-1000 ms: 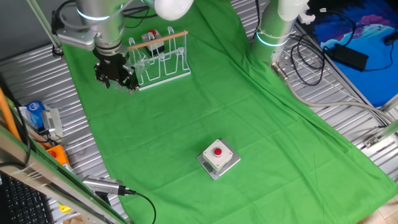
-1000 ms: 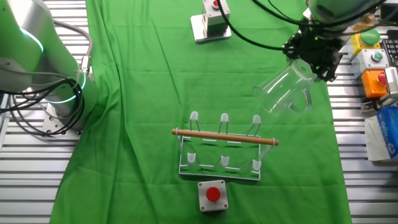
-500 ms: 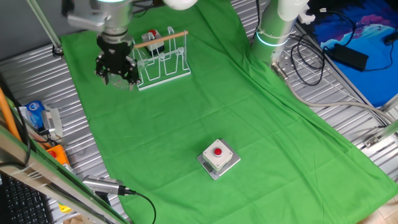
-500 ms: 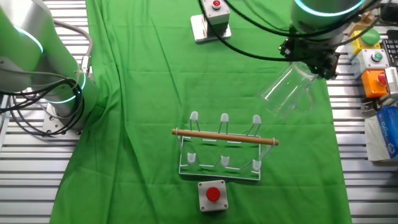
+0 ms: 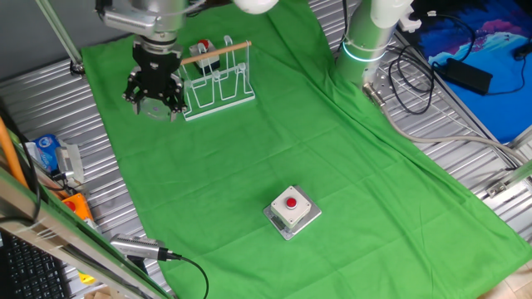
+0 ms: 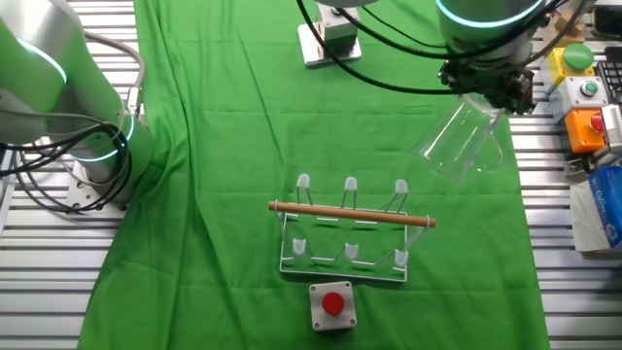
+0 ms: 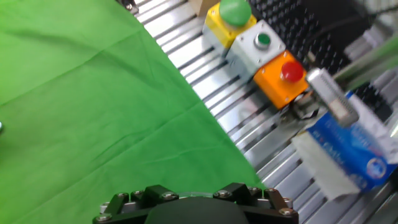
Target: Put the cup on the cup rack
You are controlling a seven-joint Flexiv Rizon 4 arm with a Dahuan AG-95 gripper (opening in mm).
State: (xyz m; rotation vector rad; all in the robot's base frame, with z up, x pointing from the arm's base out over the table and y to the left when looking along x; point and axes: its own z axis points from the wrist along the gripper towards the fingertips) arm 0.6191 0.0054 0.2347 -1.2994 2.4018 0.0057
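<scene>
Other fixed view — cup [image 6: 460,144] hangs tilted below the pincer [image 6: 488,89], clamped by its rim.

Hand view: cloth edge and bench items.
A green cloth [image 7: 81,93] is seen covering the left; beyond its edge, ribbed metal decking [image 7: 249,124] carries yellow [image 7: 227,22], grey [image 7: 258,43] and orange [image 7: 283,78] button boxes and a blue-white packet [image 7: 345,149]. The gripper housing [image 7: 193,202] is seen at the bottom edge.

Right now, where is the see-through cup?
In the other fixed view the cup hangs tilted in the robot's hand, up in the air above the green cloth, off the right end of the cup rack and not yet on it.
</scene>
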